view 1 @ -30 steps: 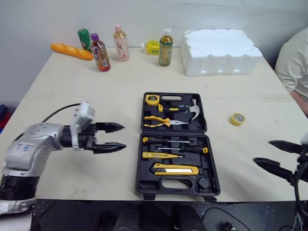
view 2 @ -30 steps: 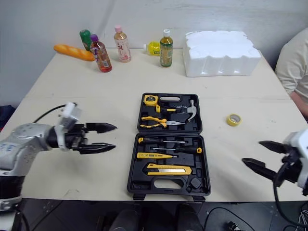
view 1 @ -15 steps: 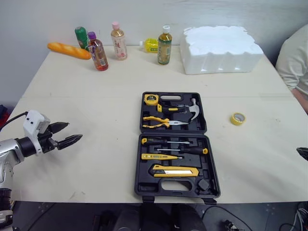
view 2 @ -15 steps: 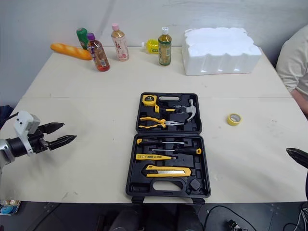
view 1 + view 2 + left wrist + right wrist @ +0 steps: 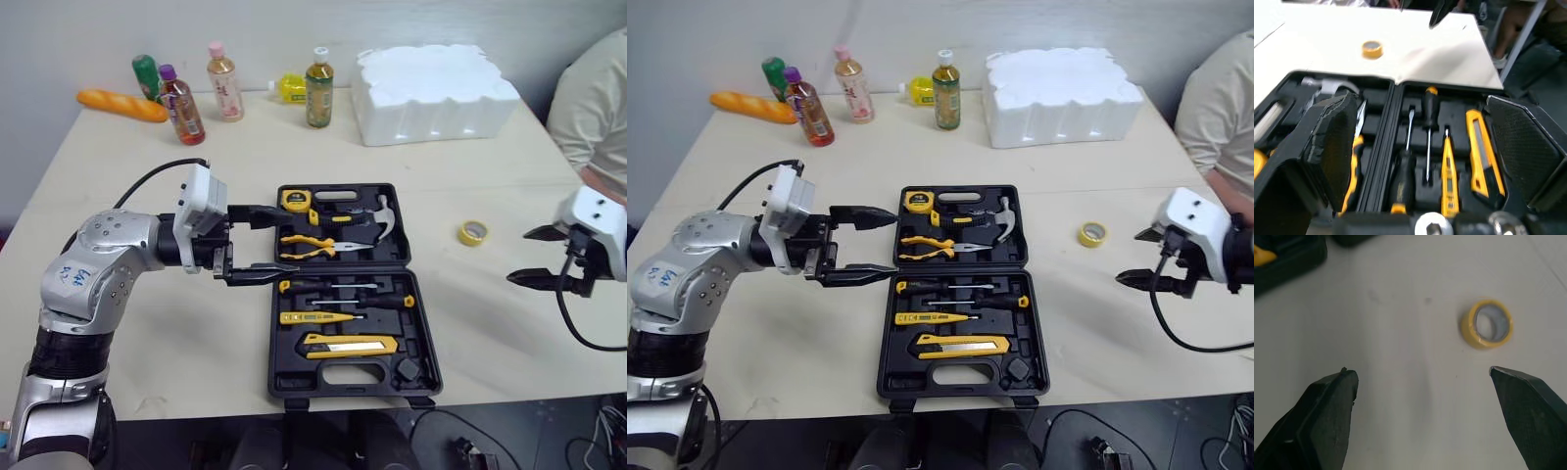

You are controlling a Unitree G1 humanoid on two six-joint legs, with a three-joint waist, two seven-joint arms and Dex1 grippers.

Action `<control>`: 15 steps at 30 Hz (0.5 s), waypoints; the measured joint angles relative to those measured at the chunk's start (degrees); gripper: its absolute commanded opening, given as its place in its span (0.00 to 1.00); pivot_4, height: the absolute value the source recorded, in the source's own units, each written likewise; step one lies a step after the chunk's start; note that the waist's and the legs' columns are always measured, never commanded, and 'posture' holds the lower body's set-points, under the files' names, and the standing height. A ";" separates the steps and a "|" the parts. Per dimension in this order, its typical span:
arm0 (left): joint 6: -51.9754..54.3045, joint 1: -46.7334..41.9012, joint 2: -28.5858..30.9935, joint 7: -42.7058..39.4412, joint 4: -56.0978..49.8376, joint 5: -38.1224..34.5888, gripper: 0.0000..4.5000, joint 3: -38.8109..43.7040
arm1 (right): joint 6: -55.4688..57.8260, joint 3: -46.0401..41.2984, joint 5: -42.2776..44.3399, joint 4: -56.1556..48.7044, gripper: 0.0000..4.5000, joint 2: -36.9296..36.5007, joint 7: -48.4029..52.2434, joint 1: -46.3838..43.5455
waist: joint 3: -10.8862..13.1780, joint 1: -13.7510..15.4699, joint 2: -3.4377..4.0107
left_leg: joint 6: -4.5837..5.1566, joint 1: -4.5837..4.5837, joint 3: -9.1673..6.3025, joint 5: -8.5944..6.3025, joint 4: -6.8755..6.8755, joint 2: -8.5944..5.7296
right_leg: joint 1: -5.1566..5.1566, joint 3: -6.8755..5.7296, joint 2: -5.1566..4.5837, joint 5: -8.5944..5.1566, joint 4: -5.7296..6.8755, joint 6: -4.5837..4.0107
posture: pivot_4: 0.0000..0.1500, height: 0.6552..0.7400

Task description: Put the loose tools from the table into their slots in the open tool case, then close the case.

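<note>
The open black tool case (image 5: 279,364) lies mid-table. It holds a tape measure (image 5: 295,201), hammer (image 5: 378,217), pliers (image 5: 313,245), screwdrivers (image 5: 338,289), a yellow tester (image 5: 318,316) and a utility knife (image 5: 351,345). My left gripper (image 5: 277,243) is open at the case's left edge, its fingertips over the rim, with nothing between them. A yellow tape roll (image 5: 473,232) lies on the table right of the case. My right gripper (image 5: 521,257) is open and empty, just right of the roll (image 5: 1486,324).
Several bottles (image 5: 318,86), a bread loaf (image 5: 121,105) and a white foam block (image 5: 436,80) line the table's far edge. A person's sleeve (image 5: 588,108) shows at the far right. Bare tabletop (image 5: 176,333) lies left of the case and behind it.
My left gripper has swung right from the table's left edge to the case's left rim. My right gripper has come in from the right edge toward the tape roll. The camera has shifted.
</note>
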 measured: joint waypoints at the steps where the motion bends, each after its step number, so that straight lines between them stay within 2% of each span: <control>1: 0.25 -0.89 -1.35 0.27 -0.55 -0.35 0.99 -0.86 | -1.20 3.35 -2.84 4.43 1.00 3.58 -0.74 -5.78 | 0.05 -0.32 -0.08 | 0.04 0.04 0.09 -0.03 0.18 0.00 | 0.02 0.12 0.03 0.01 -0.09 0.03 | 1.00 0.98; 4: 1.12 -1.38 -3.02 0.63 -3.71 -1.66 0.99 -2.79 | -3.11 9.34 -8.81 13.14 1.00 9.23 -2.53 -13.39 | 0.14 -0.44 -0.17 | 0.07 0.10 0.13 -0.01 0.22 -0.02 | 0.02 0.27 0.02 0.06 0.00 0.10 | 1.00 0.98; 7: 1.17 -1.36 -2.99 1.39 -3.80 -1.66 0.99 -2.89 | -5.26 12.37 -12.79 19.45 1.00 11.69 -2.64 -16.42 | 0.16 0.28 -0.15 | 0.05 0.07 0.12 -0.01 0.22 -0.02 | -0.03 0.26 0.02 0.05 0.03 0.09 | 1.00 0.98; 15: 1.14 -1.44 -3.62 3.60 -3.57 -1.63 0.99 -2.87 | -9.01 14.69 -17.99 28.46 1.00 15.34 -3.35 -20.85 | 0.16 0.25 -0.15 | 0.07 0.06 0.16 -0.02 0.24 -0.04 | -0.02 0.29 -0.01 0.06 0.08 0.10 | 1.00 0.98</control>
